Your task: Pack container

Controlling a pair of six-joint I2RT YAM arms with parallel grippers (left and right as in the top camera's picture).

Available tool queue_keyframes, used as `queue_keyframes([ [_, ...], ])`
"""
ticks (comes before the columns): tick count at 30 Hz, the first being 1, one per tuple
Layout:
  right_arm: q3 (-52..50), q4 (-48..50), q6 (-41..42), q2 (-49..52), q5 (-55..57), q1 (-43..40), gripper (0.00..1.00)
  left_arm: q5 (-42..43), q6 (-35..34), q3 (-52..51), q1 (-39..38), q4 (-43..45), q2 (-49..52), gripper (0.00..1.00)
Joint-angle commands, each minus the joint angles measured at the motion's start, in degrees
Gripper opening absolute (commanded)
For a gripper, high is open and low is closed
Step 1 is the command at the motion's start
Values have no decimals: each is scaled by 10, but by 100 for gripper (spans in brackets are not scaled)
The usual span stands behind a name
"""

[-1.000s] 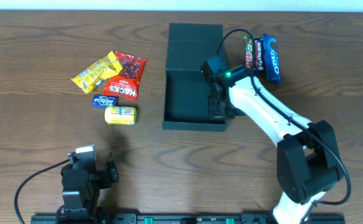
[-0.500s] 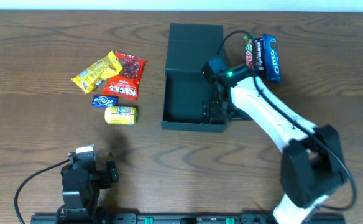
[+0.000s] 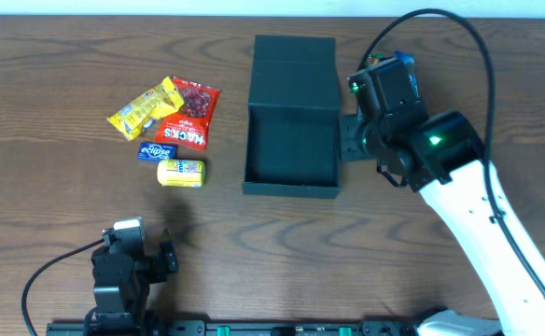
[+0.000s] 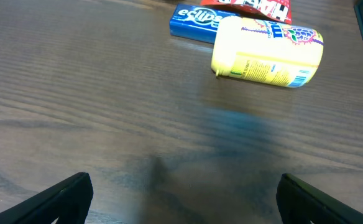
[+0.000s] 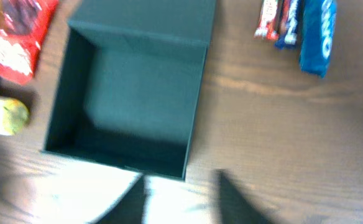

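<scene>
The container [image 3: 289, 188] is a dark teal-black box in mid-table, its flap lid folded back on the far side; its inside [image 5: 132, 93] looks bare. My right arm [image 3: 412, 140] hangs raised just right of it. The right gripper [image 5: 184, 199] shows as two blurred dark fingers standing a little apart over the table near the box's front right corner, nothing between them. My left gripper [image 4: 183, 199] is wide open and empty above bare wood at the front left, short of a yellow tube [image 4: 268, 53].
Left of the box lie a yellow packet [image 3: 145, 107], a red packet [image 3: 188, 114], a blue Eclipse pack [image 3: 155, 151] and the yellow tube [image 3: 180, 172]. Right of the box lie a blue Oreo pack [image 5: 318, 37] and candy bars [image 5: 278, 18], mostly under my right arm in the overhead view.
My right arm has lifted out of the container's near right corner and swung up and right, now covering the snack bars from above. The left arm has not moved.
</scene>
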Motion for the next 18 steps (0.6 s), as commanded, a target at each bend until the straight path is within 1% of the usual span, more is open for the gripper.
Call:
queue_keyframes([
  [1, -41, 0, 5, 22, -30, 3, 2, -2, -6, -8, 3, -4, -4, 96],
  [2, -63, 8, 23, 30, -39, 3, 2, -2, -6, -8, 3, -4, -4, 95],
  [6, -128, 61, 24, 52, -103, 3, 2, -2, -6, -8, 3, -4, -4, 95],
  [10, -171, 110, 24, 68, -109, 13, 2, -2, -6, -8, 3, -4, -4, 95],
  [18, -183, 131, 24, 102, -90, 21, 2, -2, -6, -8, 3, -4, -4, 95],
])
